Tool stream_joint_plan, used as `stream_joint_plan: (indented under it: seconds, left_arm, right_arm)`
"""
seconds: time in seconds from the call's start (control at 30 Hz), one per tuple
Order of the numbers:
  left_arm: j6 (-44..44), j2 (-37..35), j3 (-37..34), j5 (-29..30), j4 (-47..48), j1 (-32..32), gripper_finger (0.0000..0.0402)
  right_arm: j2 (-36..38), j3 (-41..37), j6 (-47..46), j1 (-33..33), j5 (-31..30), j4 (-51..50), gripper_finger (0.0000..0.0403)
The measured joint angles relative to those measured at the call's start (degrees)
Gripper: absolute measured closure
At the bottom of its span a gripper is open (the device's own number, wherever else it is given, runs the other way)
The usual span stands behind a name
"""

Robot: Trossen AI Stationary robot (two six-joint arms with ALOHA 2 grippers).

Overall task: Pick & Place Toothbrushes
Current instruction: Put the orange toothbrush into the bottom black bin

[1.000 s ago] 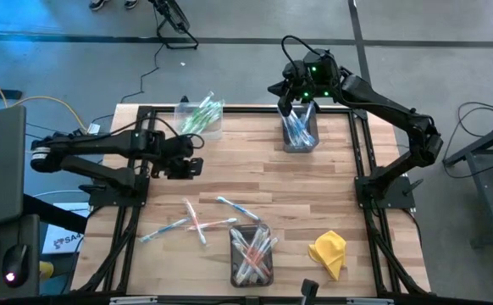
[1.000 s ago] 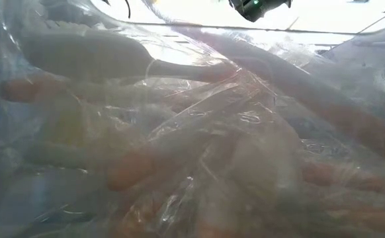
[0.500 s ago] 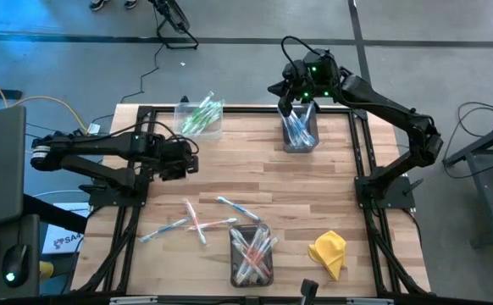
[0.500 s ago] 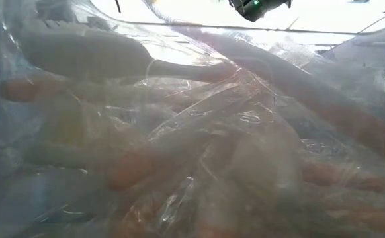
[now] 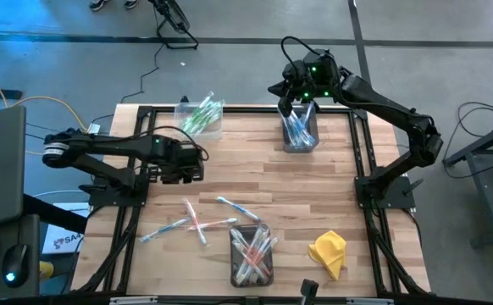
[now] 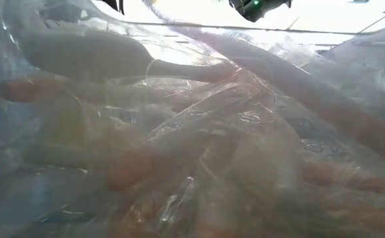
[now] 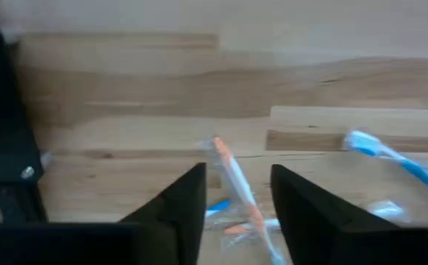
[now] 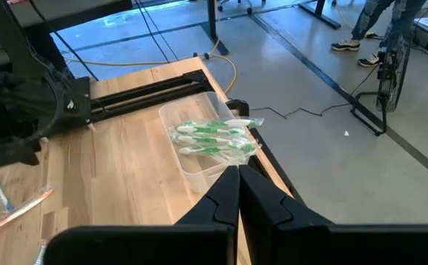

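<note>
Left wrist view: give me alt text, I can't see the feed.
The left gripper hangs open over the wooden table, its jaws framing an orange-accented white toothbrush. A blue-accented white toothbrush lies farther off.

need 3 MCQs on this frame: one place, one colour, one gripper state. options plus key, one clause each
1. Where is the yellow cloth?
A. Near-right part of the table
B. Inside the far-left bin
C. Under the left arm

2. What accent colour do the toothbrushes in the far-left bin have?
A. Pink-red
B. Green
C. Blue

3. How does the left gripper stand?
A. Shut on a toothbrush
B. Open, holding nothing
C. Shut and empty

Key:
1 A: the high view shows it on bare wood to the right of the near bin.
2 B: the right wrist view shows green handles in that clear bin.
3 B: the left wrist view shows a gap between its fingers, with loose toothbrushes lying on the table beyond.
</note>
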State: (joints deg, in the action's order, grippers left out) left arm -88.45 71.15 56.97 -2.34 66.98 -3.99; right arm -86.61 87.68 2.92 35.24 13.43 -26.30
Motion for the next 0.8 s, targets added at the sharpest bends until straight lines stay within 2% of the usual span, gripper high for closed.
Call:
stream_joint_plan:
  seconds: [0.13, 0.27, 0.63, 0.8]
  left_arm:
    - [-1.7, 4.0, 0.0, -4.4, 0.8, 0.0, 0.0216]
    - [-0.3, 7.0, 0.0, -7.0, 0.2, 1.1, 0.0209]
    - [-1.8, 7.7, 0.0, -7.6, 1.6, 8.0, 0.0271]
    - [-0.5, 7.6, 0.0, -7.6, 7.7, 9.0, 0.0301]
  right_arm:
    - [0.0, 0.0, 0.1, 0.0, 0.0, 0.0, 0.0401]
    - [0.0, 0.0, 0.1, 0.0, 0.0, 0.0, 0.0401]
    - [0.0, 0.0, 0.3, 0.0, 0.0, 0.0, 0.04]
    - [0.0, 0.0, 0.3, 0.0, 0.0, 0.0, 0.04]
